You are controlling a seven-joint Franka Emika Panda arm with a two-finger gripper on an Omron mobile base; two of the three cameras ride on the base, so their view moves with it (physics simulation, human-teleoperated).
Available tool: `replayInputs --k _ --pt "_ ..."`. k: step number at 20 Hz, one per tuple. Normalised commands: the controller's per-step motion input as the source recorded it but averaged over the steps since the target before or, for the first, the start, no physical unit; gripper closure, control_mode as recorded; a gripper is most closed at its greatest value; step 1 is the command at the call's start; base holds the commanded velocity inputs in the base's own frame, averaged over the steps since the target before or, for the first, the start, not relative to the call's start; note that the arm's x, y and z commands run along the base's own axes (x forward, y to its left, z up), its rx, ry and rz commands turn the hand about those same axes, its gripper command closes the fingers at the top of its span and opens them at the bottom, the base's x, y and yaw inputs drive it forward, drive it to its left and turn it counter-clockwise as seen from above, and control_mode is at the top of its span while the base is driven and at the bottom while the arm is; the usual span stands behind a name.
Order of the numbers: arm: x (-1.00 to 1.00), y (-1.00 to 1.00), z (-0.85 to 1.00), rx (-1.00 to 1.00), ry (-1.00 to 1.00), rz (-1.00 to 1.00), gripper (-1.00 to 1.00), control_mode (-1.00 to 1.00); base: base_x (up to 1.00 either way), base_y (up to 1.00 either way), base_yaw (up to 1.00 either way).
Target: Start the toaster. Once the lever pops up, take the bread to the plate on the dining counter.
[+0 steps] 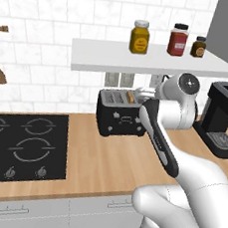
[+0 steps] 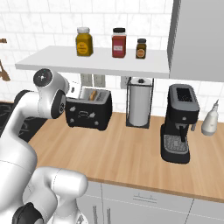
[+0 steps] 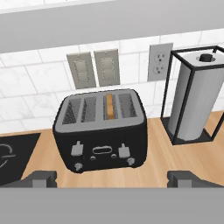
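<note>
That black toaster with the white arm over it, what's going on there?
A white robot arm holds its open two-finger gripper in front of the black boxy toaster on the wooden counter, holding nothing. A tan bread slice sits in one slot. The right front lever is pushed down.

wood counter | on it: toaster, paper-towel stand, coffee machine, probably a white bottle

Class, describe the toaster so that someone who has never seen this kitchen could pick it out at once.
Find the wooden counter under the white shelf of jars. The toaster stands at the tiled wall between the black hob and the paper towel roll. It is the low black box with bread in a top slot, unlike the taller coffee machine.
</note>
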Motion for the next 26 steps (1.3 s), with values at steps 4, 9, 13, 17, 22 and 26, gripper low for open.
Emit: replayInputs --k 4,9,13,17,22,26 --pt "0.00 0.00 0.00 0.00 0.00 0.00 -1.00 -1.00 0.00 0.00 0.00" --pt "0.00 0.00 0.00 0.00 0.00 0.00 -1.00 -1.00 0.00 0.00 0.00" --pt "0.00 0.00 0.00 0.00 0.00 0.00 -1.00 -1.00 0.00 0.00 0.00" --pt "0.00 0.00 0.00 0.00 0.00 0.00 -1.00 -1.00 0.00 0.00 0.00" --pt "0.00 0.00 0.00 0.00 0.00 0.00 -1.00 -1.00 0.00 0.00 0.00" --pt "0.00 0.00 0.00 0.00 0.00 0.00 -1.00 -1.00 0.00 0.00 0.00"
